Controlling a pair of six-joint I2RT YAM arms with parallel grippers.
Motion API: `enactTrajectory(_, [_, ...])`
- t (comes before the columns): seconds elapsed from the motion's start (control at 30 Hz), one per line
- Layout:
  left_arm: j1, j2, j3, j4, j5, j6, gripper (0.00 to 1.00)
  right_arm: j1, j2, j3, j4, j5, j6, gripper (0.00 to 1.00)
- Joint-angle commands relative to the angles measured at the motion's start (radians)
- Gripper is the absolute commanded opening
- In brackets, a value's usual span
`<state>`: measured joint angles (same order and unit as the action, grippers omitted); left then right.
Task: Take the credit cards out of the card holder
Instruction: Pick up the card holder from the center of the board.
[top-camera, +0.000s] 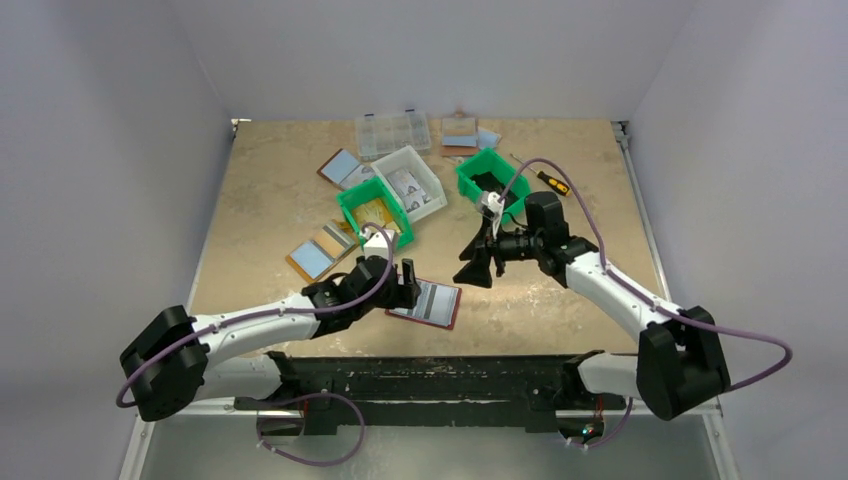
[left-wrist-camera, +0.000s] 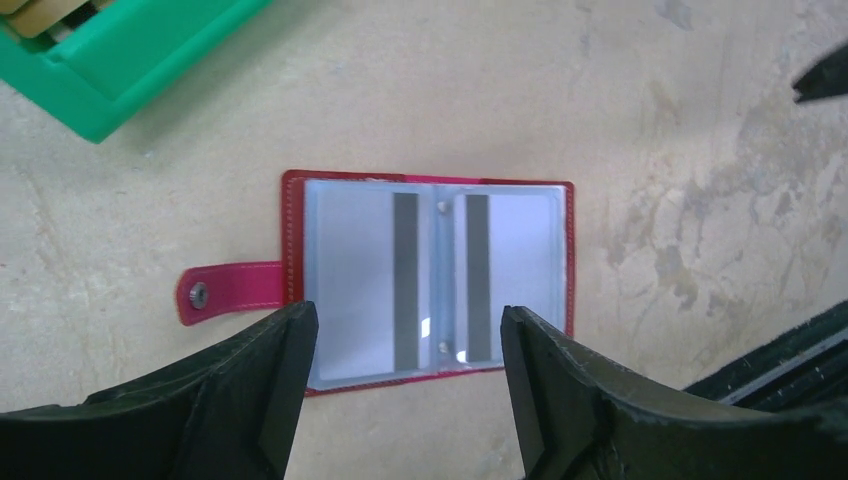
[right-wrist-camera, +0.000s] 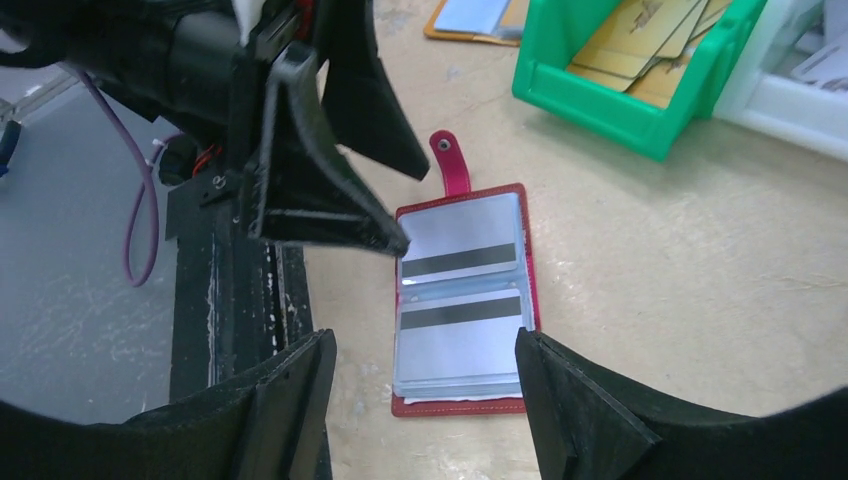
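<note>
The card holder (left-wrist-camera: 291, 230) lies open and flat on the table, red-rimmed, its snap tab (left-wrist-camera: 230, 292) pointing left. Two pale grey credit cards with dark bands sit in its clear sleeves, one in the left panel (left-wrist-camera: 350, 270) and one in the right (left-wrist-camera: 520, 260). My left gripper (left-wrist-camera: 405, 345) hovers open over the holder's near edge, with nothing between its fingers. In the right wrist view the holder (right-wrist-camera: 460, 406) shows a stack of sleeves with cards (right-wrist-camera: 460, 345). My right gripper (right-wrist-camera: 425, 370) is open just off its end. From above, the left gripper (top-camera: 405, 290) overlaps the holder (top-camera: 456, 308); the right gripper (top-camera: 480, 265) hangs beside it.
A green bin (top-camera: 350, 205) with yellowish cards, a white bin (top-camera: 436, 186) and a second green bin (top-camera: 468, 176) stand behind the holder. Tan-rimmed bifolds (top-camera: 320, 250) lie at the left. A clear organiser box (top-camera: 393, 132) and a screwdriver (top-camera: 550, 180) are farther back. A black rail (top-camera: 430, 375) runs along the near edge.
</note>
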<state>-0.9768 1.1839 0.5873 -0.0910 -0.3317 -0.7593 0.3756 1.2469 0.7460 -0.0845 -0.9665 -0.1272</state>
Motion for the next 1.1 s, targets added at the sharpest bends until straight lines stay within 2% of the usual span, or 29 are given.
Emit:
enactTrajectory(0.0, [0.074,0.007,-0.059,0.144,0.107,-0.013,0.71,0.019,0.024,0.026,0.016,0.015,0.014,0.74])
enactTrajectory(0.13, [0.105,0.023,-0.067,0.171,0.157,-0.012,0.72,0.030,0.058,0.020,0.031,0.007,0.036,0.73])
enactTrajectory(0.2, [0.112,0.042,-0.065,0.175,0.172,-0.012,0.71,0.040,0.083,0.003,0.074,0.002,0.083,0.69])
enactTrajectory(0.37, [0.119,0.062,-0.080,0.199,0.193,-0.028,0.63,0.075,0.186,-0.008,0.148,-0.004,0.164,0.37])
enactTrajectory(0.5, [0.120,0.068,-0.086,0.153,0.143,-0.047,0.63,0.122,0.267,0.019,0.126,0.029,0.153,0.24])
enactTrajectory(0.8, [0.119,0.068,-0.094,0.147,0.163,-0.050,0.64,0.192,0.383,0.060,0.102,0.116,0.185,0.09])
enactTrajectory(1.07, [0.119,0.058,-0.156,0.252,0.237,-0.092,0.60,0.194,0.465,0.102,0.051,0.193,0.212,0.04])
